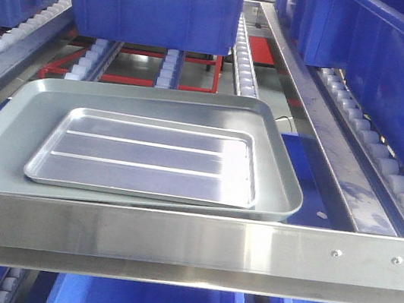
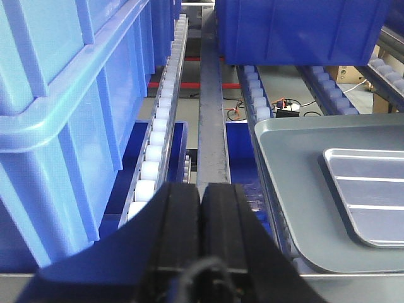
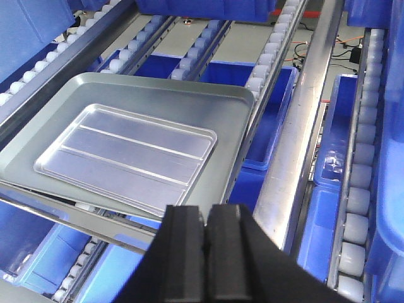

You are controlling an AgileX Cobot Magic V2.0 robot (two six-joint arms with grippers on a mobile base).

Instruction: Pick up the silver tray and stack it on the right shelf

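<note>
Low in each wrist view, the left gripper [image 2: 201, 208] and right gripper [image 3: 206, 233] are clenched on nothing, while beyond, mid-frame, the silver tray [image 1: 147, 157] lies untouched inside the grey tray [image 1: 21, 130] behind the shelf's front bar [image 1: 172, 241].

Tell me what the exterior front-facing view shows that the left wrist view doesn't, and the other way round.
Only the front-facing view shows the whole silver tray with its two ridges, lying inside the larger grey tray, plus the brushed-steel front bar with two small screws. Only the left wrist view shows the left gripper, shut with its pads together and holding nothing, a light blue bin close beside it, and a small black device with cables below the rack. Both views show the two trays, white roller rails and dark blue bins.
</note>
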